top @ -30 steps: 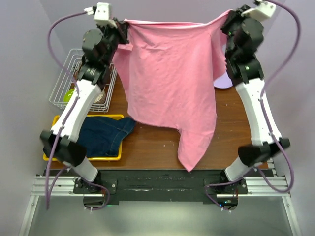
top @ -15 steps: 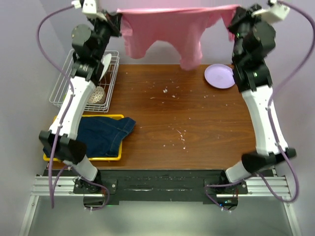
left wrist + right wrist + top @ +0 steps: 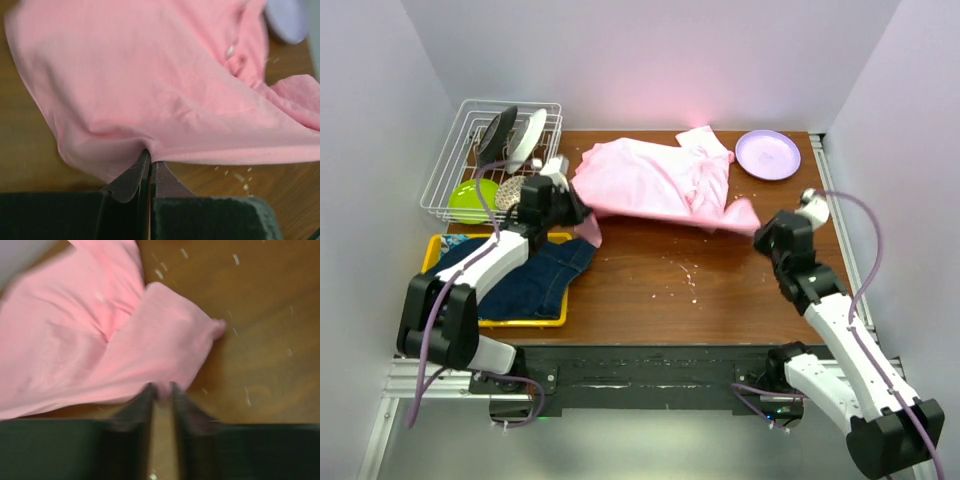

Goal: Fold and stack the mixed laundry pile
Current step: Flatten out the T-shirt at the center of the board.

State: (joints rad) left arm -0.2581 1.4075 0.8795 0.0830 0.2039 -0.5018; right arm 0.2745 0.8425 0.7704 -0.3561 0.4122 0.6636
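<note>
Swinging down from the high spread of a second ago, when the pink T-shirt (image 3: pixel 650 180) hung stretched in the air between the two arms, both arms have now dropped low and the shirt is coming down onto the wooden table (image 3: pixel 670 300). It sits toward the far edge, between the wire rack (image 3: pixel 470 120) and the lilac plate (image 3: pixel 767 154). It is not landing flat: the cloth is bunched and creased along its right side, with one corner trailing toward the right arm. The left gripper (image 3: pixel 568 208) is closed tight on the shirt's near-left hem, its fingers pressed together on a fold of fabric in the left wrist view. The right gripper (image 3: pixel 767 232) sits at the trailing right corner with its jaws a little apart. The wrist view is blurred, so whether it still pinches the hem or has let go cannot be told. The dark blue denim jacket (image 3: pixel 535 275) lies apart in the yellow tray (image 3: pixel 545 321) at the near left, not yet folded. Judging by this, the lay-down step is still under way, and the shirt probably needs smoothing before a clean fold. The rest of the pile still waits, so the task looks to be at an early stage.
</note>
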